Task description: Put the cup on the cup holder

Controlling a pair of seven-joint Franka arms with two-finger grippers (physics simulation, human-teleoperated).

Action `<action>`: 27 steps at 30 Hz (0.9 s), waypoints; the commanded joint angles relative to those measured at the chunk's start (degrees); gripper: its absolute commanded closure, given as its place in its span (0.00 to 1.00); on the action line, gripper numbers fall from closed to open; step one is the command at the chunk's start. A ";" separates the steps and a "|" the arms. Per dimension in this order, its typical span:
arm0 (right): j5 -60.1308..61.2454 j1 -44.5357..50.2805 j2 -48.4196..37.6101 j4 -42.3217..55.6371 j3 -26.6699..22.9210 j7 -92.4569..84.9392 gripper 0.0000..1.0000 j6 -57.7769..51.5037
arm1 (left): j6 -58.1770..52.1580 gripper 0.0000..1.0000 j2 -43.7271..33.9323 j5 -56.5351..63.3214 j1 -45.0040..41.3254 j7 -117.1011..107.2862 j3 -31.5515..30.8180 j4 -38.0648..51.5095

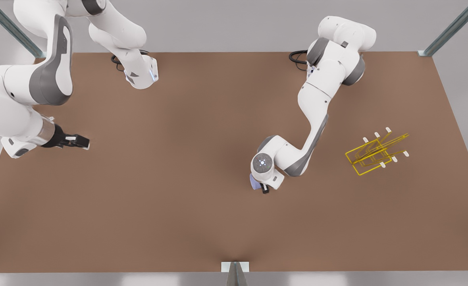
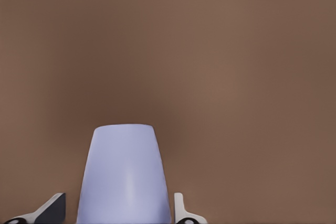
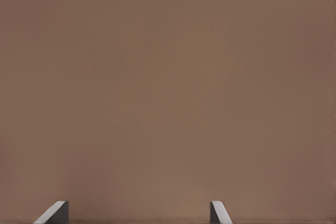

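Now straddling the cup: left gripper, jaws apart, not clamped.
Well left of the cup holder on the worktop; narrow end away from wrist. Right gripper waiting far beyond, jaws apart.

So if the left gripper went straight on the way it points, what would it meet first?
The cup: it already sits between the left gripper's open fingers, small gaps either side. Beyond it, only the table, though depth is hard to judge.

The cup is plain lavender-blue, the cup holder yellow wire with seemingly white tips, the table flat brown, both arms white and grey.
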 commanded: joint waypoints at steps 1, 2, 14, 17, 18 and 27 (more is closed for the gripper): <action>0.37 -0.18 0.19 0.02 0.06 -11.29 0.00 0.01 | 0.10 0.00 0.25 1.09 -0.32 -5.06 -0.01 0.05; 0.37 -0.18 0.19 0.02 0.06 -11.47 0.00 -0.17 | 0.10 0.00 0.25 1.17 -0.23 -5.06 -0.01 0.05; 0.37 -0.88 0.27 -0.07 0.06 -11.64 0.00 -0.79 | -0.08 0.23 2.54 1.97 -0.67 -3.13 -0.01 0.40; 0.37 -0.88 0.27 -0.07 0.06 -11.64 0.00 -0.79 | -0.52 0.20 1.84 1.88 -0.67 -1.64 -0.27 0.58; 0.37 -0.88 0.27 -0.07 0.06 -11.64 0.00 -0.79 | -0.87 0.19 1.48 1.79 -0.67 -0.93 -0.62 0.58; 0.37 -1.06 0.27 -0.15 0.06 -11.64 0.00 -0.79 | -20.28 0.18 -6.34 2.14 4.87 0.83 -6.69 1.46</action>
